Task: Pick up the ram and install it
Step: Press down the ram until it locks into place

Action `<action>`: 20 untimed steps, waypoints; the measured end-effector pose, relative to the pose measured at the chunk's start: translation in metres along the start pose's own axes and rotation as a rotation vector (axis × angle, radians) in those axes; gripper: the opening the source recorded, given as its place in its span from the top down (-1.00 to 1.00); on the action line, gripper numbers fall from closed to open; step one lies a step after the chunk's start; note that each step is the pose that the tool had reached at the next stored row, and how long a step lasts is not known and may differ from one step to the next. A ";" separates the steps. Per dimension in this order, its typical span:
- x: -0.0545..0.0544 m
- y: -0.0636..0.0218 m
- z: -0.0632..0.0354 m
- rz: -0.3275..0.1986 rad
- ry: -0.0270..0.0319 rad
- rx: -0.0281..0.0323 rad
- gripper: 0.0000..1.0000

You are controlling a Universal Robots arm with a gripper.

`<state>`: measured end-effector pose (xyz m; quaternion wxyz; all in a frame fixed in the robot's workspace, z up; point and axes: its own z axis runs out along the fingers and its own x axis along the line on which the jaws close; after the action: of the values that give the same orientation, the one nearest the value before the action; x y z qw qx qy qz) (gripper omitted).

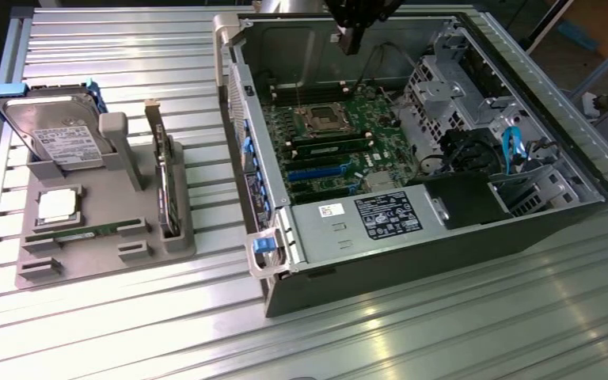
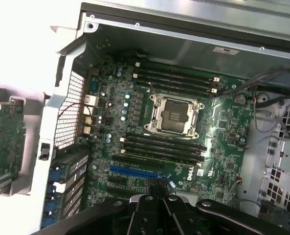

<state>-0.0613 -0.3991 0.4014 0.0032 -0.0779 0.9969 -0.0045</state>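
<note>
Exterior view: gripper (image 1: 353, 39) hangs above the open computer case (image 1: 557, 170), over the far end of the motherboard (image 1: 331, 146), fingers pinched together with nothing between them. Wrist view puts the closed gripper (image 2: 157, 196) over the motherboard (image 2: 223, 132), just beside the blue slot (image 2: 135, 172), with the empty processor socket (image 2: 173, 114) and dark memory slots (image 2: 164, 147) beyond. Well apart, on the grey holder tray (image 1: 93, 261) at the exterior view's left, the ram (image 1: 85, 232) stands on edge near the silver processor chip (image 1: 58, 204), hard drive (image 1: 56, 134) and upright card (image 1: 165, 186).
</note>
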 end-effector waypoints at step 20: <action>0.000 0.0000 0.0000 0.218 -0.0045 -0.0029 0.79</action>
<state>-0.0613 -0.3990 0.4014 0.0058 0.0309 0.9995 -0.0025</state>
